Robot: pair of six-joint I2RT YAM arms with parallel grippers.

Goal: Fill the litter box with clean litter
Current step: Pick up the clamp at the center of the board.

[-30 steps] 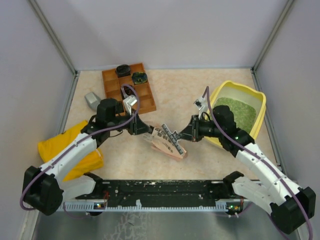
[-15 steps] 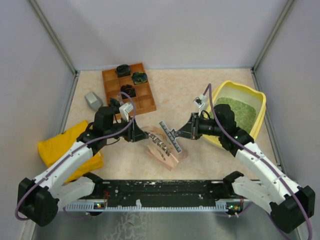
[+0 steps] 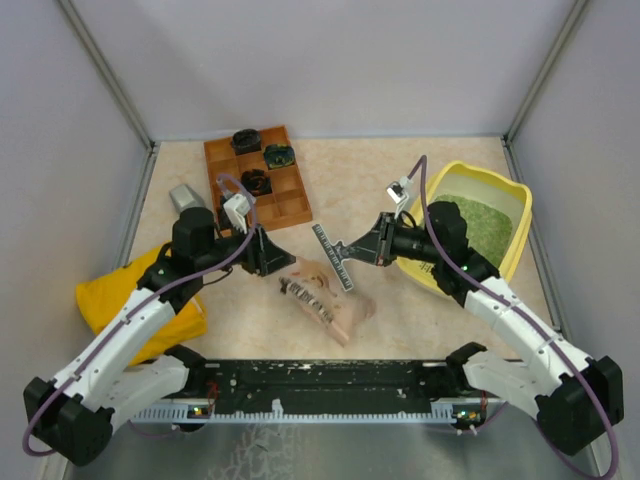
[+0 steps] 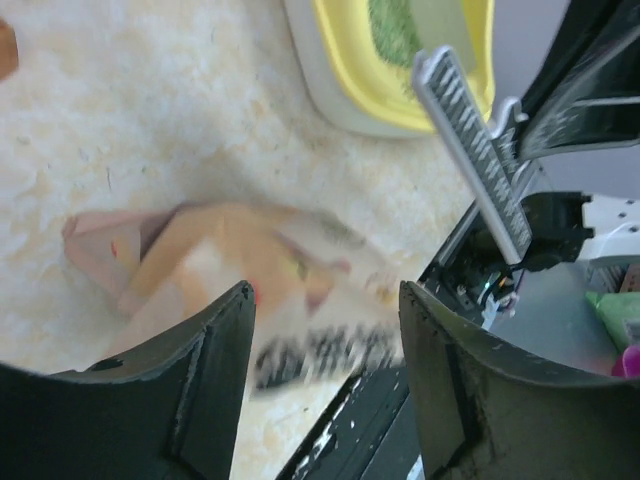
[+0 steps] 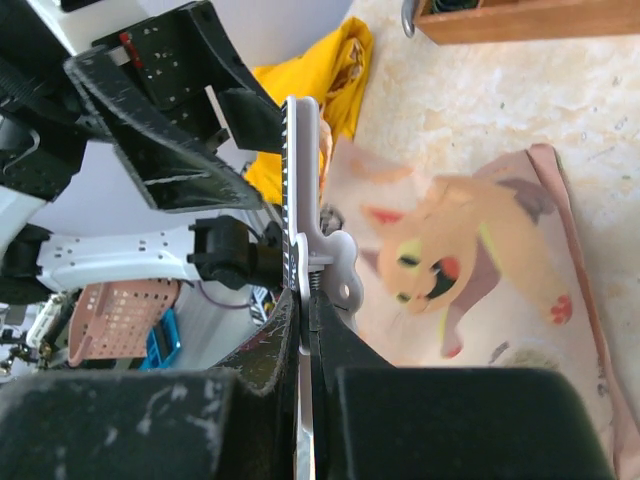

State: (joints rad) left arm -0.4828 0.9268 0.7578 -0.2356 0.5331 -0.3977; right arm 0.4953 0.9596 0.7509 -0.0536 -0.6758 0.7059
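The yellow litter box [image 3: 512,200] stands at the right, with green clean litter [image 3: 470,225] spread inside; the left wrist view catches its corner [image 4: 350,70] and some litter [image 4: 395,25]. My right gripper [image 3: 358,247] [image 5: 305,300] is shut on a white, black-striped bag clip [image 3: 333,256] [image 5: 296,180] [image 4: 475,165], held above the table left of the box. A pink printed pouch [image 3: 322,298] [image 4: 220,260] [image 5: 450,250] is dropping onto the table below the clip. My left gripper [image 3: 268,256] [image 4: 325,295] is open just left of the pouch, nothing between its fingers.
A brown wooden compartment tray [image 3: 285,205] with dark items sits at the back left, a grey scoop [image 3: 185,198] beside it. A yellow cloth bag [image 3: 130,300] lies under the left arm. A black rail [image 3: 330,378] runs along the near edge.
The left gripper opened, let go of the pouch and drew back left. The pouch began dropping onto the table. The right gripper carried the clip off it, up and back.
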